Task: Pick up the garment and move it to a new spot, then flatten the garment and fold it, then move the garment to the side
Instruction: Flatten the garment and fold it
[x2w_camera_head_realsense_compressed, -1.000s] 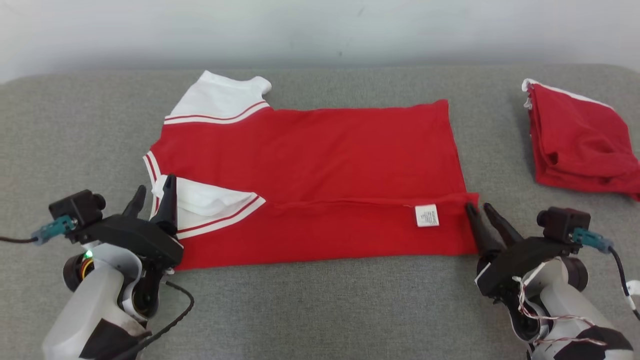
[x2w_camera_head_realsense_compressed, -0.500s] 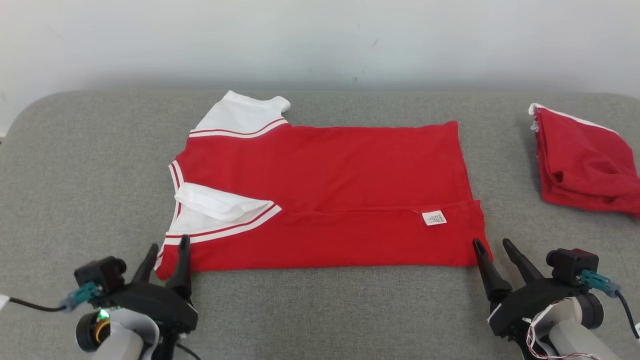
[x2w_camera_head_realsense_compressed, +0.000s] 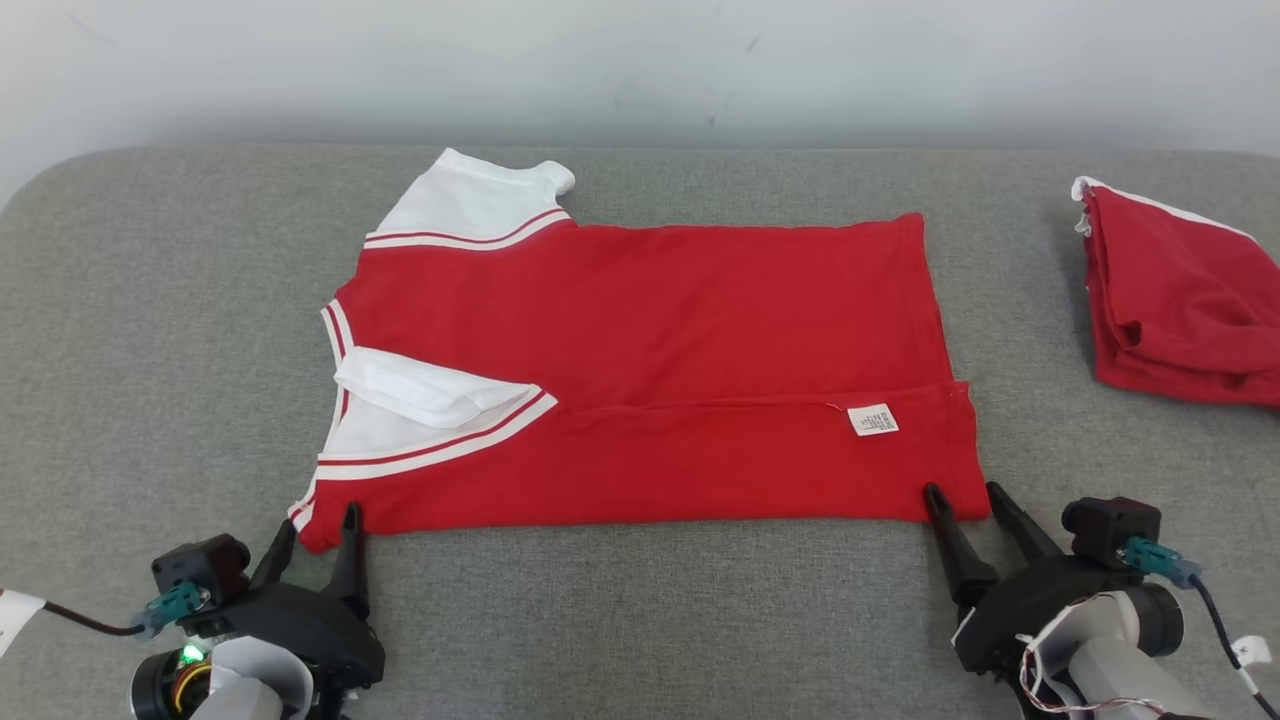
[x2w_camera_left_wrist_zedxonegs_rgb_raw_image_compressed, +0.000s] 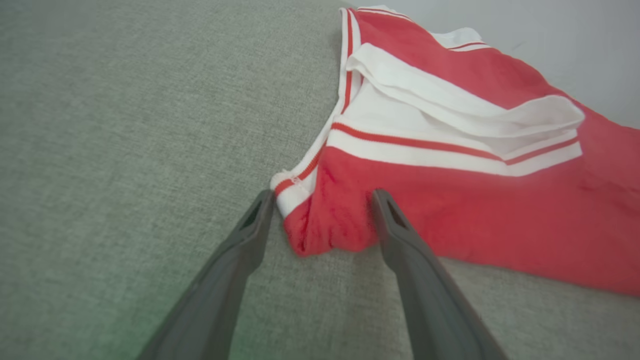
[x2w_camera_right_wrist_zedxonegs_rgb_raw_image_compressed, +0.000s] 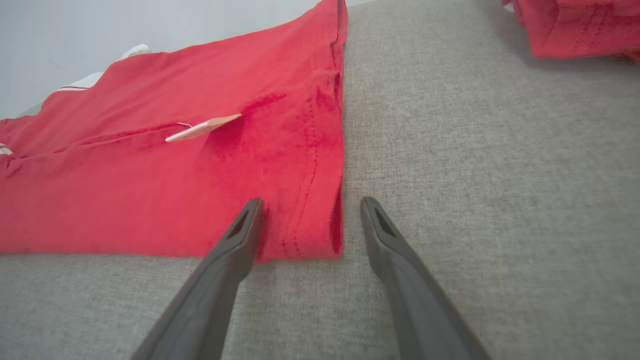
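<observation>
The garment (x2w_camera_head_realsense_compressed: 650, 330), a red shirt with white striped sleeves, lies flat on the grey cushion with its near long edge folded over; a white label (x2w_camera_head_realsense_compressed: 872, 420) shows on the flap. My left gripper (x2w_camera_head_realsense_compressed: 320, 520) is open at the near left corner, and in the left wrist view that gripper (x2w_camera_left_wrist_zedxonegs_rgb_raw_image_compressed: 324, 195) straddles the corner of the garment (x2w_camera_left_wrist_zedxonegs_rgb_raw_image_compressed: 450, 210). My right gripper (x2w_camera_head_realsense_compressed: 963, 492) is open at the near right corner. In the right wrist view this gripper (x2w_camera_right_wrist_zedxonegs_rgb_raw_image_compressed: 311, 202) has the hem corner of the garment (x2w_camera_right_wrist_zedxonegs_rgb_raw_image_compressed: 150, 190) between its fingers.
A second red garment (x2w_camera_head_realsense_compressed: 1180, 300), folded, lies at the right end of the cushion (x2w_camera_head_realsense_compressed: 150, 350) and at the top right of the right wrist view (x2w_camera_right_wrist_zedxonegs_rgb_raw_image_compressed: 575, 25). A pale wall (x2w_camera_head_realsense_compressed: 640, 70) runs behind. Bare grey fabric lies in front of the shirt.
The right gripper has opened. Both grippers have drawn back from the folded flap to the shirt's near corners. The head camera has also shifted.
</observation>
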